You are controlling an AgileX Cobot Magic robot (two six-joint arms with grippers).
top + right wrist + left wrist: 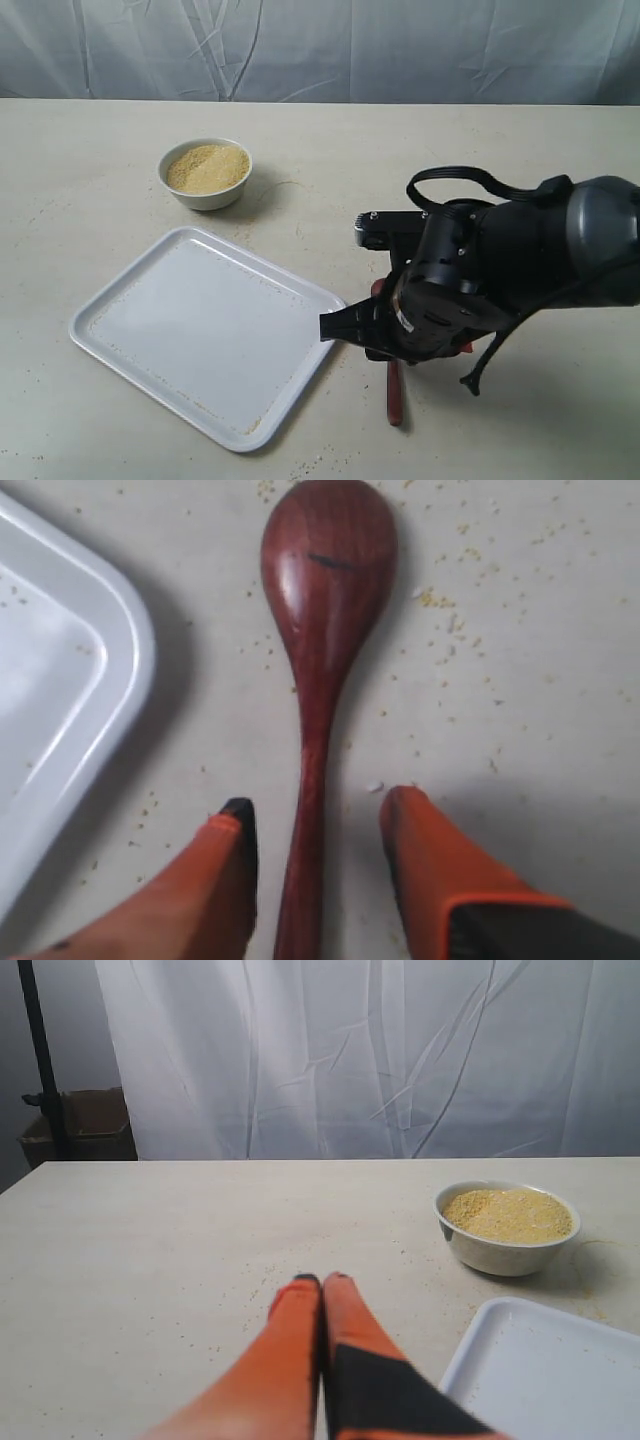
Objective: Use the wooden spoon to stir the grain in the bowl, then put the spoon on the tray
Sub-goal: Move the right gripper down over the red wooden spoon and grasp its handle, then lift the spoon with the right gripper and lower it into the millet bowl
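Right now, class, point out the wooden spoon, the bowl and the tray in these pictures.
wooden spoon (328,560): right wrist view, on its oval scoop end.
bowl (208,198): exterior view, on its white outer wall.
tray (200,330): exterior view, on its bare flat floor.

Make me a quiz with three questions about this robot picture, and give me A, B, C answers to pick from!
1. What colour is the bowl?
A white
B blue
C red

2. Where is the spoon?
A on the table, beside the tray
B on the tray
C in the bowl

3. How are the right gripper's jaws?
A shut on the spoon
B open, with the spoon's handle between them
C shut on nothing

Answers:
1 A, the bowl's wall is plain white.
2 A, the spoon lies flat on the table just off the tray's rim.
3 B, the jaws stand apart, one on each side of the handle.
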